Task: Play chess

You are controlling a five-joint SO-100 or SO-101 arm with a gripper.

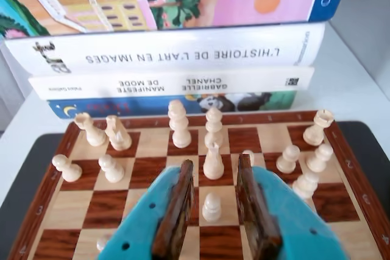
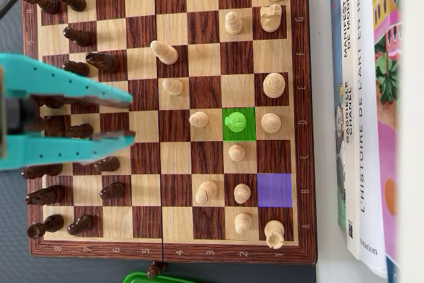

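My teal gripper point(image 1: 214, 164) with brown pads point(image 1: 177, 211) is open and empty. In the wrist view a white pawn point(image 1: 211, 206) shows between the pads, with a taller white piece point(image 1: 212, 161) just beyond the tips. In the overhead view the gripper point(image 2: 130, 119) hovers over the dark pieces point(image 2: 79, 67) on the left half of the wooden chessboard point(image 2: 301, 97). Its tips stop short of that pawn point(image 2: 199, 119). The taller piece stands on a green-marked square point(image 2: 236, 122). A purple-marked square point(image 2: 274, 190) is empty.
White pieces fill the board's right side in the overhead view, among them a rook point(image 2: 274, 233). Stacked books point(image 2: 361, 97) lie past the board's edge and also show in the wrist view point(image 1: 183, 53). A dark piece point(image 2: 154, 270) and a green object point(image 2: 149, 278) lie off the board.
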